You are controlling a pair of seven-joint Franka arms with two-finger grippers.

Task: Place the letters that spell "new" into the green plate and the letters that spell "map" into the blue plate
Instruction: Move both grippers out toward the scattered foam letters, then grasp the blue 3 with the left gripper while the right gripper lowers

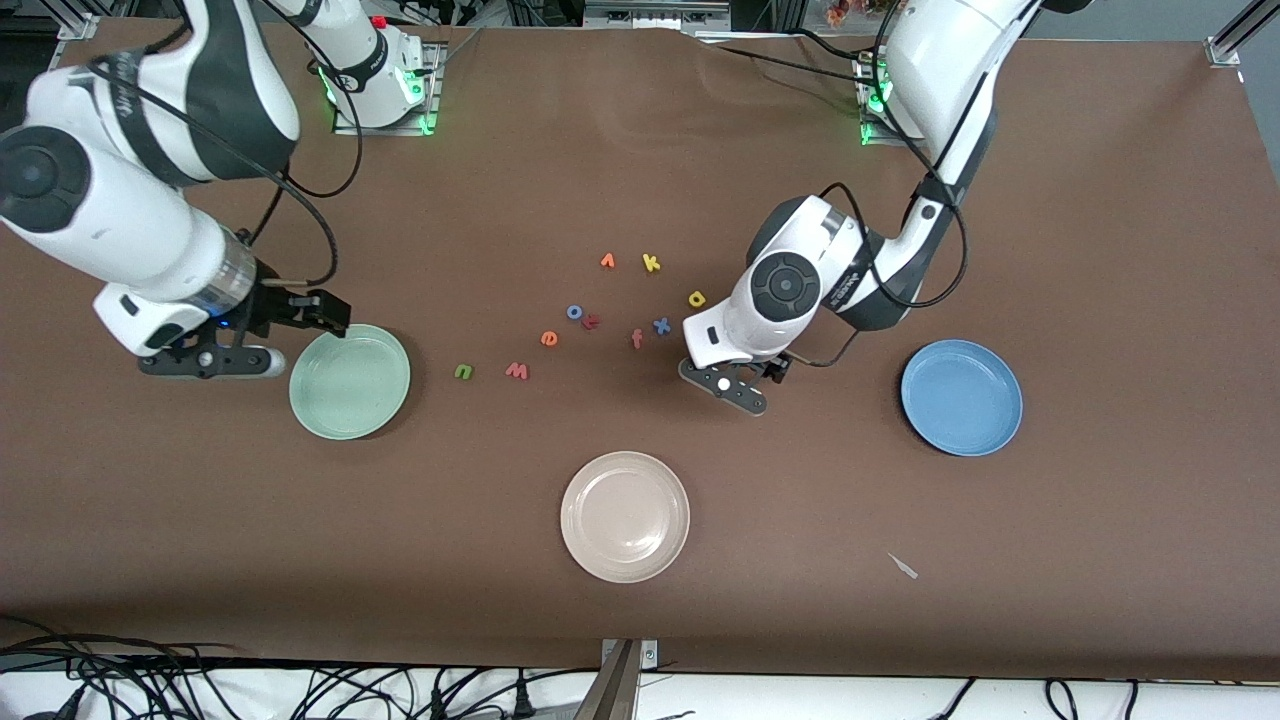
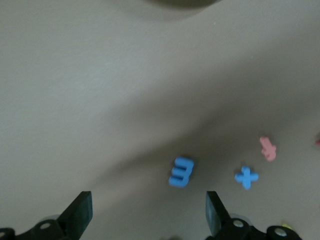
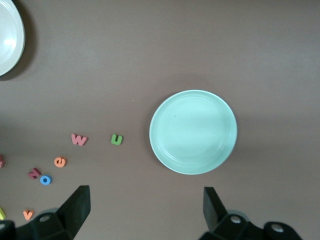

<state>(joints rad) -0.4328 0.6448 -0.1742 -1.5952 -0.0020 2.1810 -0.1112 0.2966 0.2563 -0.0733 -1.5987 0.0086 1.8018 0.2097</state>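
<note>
The green plate (image 1: 349, 382) (image 3: 193, 131) lies at the right arm's end of the table, the blue plate (image 1: 961, 397) at the left arm's end; both are bare. Beside the green plate lie a green "n" (image 1: 463, 371) (image 3: 116, 139), a red "w" (image 1: 517, 371) (image 3: 78, 139) and an orange "e" (image 1: 549, 338) (image 3: 60, 162). A yellow "a" (image 1: 697, 298) lies by the left arm. The blue "m" (image 2: 181, 172) shows only in the left wrist view, just ahead of my open, empty left gripper (image 2: 148, 215). My right gripper (image 1: 318, 312) (image 3: 145, 210) hangs open and empty at the green plate's rim.
A beige-white plate (image 1: 625, 516) sits nearest the front camera. Other letters are scattered mid-table: blue "o" (image 1: 575, 312), blue "x" (image 1: 661, 325) (image 2: 246, 177), salmon "f" (image 1: 637, 339) (image 2: 268, 148), yellow "k" (image 1: 651, 263), orange "v" (image 1: 607, 261).
</note>
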